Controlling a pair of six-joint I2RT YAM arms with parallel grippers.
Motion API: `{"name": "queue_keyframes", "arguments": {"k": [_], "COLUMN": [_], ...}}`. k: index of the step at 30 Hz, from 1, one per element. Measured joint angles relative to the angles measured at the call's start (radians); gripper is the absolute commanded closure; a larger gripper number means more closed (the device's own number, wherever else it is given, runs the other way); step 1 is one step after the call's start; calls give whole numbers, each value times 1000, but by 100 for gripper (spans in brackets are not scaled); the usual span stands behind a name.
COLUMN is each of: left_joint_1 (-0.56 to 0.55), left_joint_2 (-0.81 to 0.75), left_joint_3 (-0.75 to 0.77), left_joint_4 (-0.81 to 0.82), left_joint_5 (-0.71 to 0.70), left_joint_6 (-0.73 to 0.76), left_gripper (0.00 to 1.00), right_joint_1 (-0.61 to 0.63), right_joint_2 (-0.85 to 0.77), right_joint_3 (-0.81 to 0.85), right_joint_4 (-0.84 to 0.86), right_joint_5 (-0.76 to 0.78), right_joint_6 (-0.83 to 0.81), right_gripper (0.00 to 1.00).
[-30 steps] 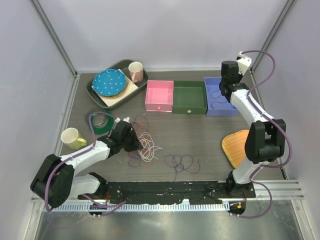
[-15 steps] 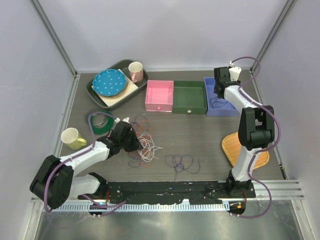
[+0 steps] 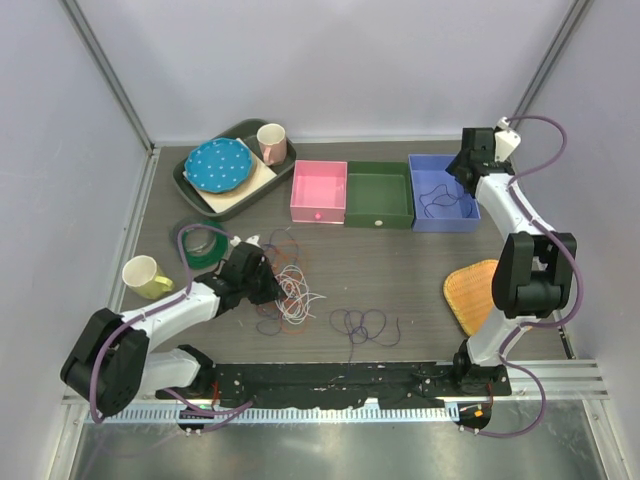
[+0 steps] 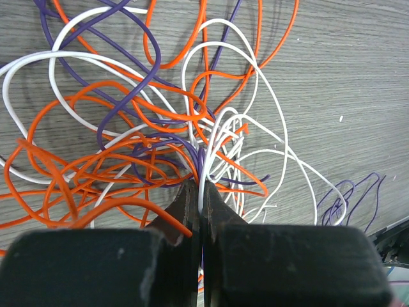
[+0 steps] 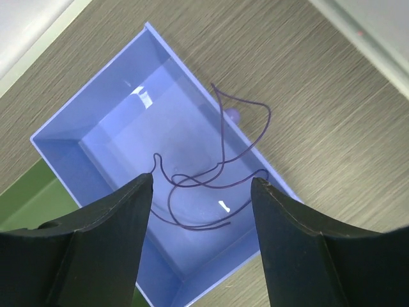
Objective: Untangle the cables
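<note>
A tangle of red-orange, white and dark purple cables [image 3: 288, 285] lies on the table left of centre. My left gripper [image 4: 202, 189] sits low at its near edge, shut on a white cable [image 4: 205, 167] that runs between its jaws; in the top view this gripper [image 3: 270, 284] is at the tangle's left side. One dark purple cable [image 5: 214, 176] lies loose in the blue box [image 5: 96, 144], one loop hanging over the rim. My right gripper [image 5: 202, 182] hovers open above that box and holds nothing. Another purple cable [image 3: 363, 325] lies apart, near the front.
A pink box [image 3: 318, 172] and a green box [image 3: 379, 176] stand left of the blue box [image 3: 441, 217]. At the back left is a tray [image 3: 190, 185] with a blue plate and a pink cup. A yellow mug [image 3: 145, 276], a green ring [image 3: 204, 245] and an orange mat [image 3: 470, 295] are also here.
My right gripper has opened and let the dark purple cable fall into the blue box, and still hovers above the box. The left arm has not moved.
</note>
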Motion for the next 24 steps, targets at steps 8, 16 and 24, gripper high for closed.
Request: {"name": "queue_keyframes", "arguments": {"k": [8,16,24], "left_joint_1": [0,0,0], "left_joint_2": [15,16,19], "left_joint_3": [0,0,0], "left_joint_4": [3,5,8], "left_joint_5": [9,11,14], "left_joint_6": [0,0,0], "left_gripper": [100,100,100], "right_joint_1": [1,3,3], "right_joint_2": [16,61,150], "right_joint_3": [-73,-121,-121], "right_joint_4": [32,78,148], "right_joint_5": [-68,-30,18], "right_joint_6": [104,140,146], "right_gripper": [36,37,40]}}
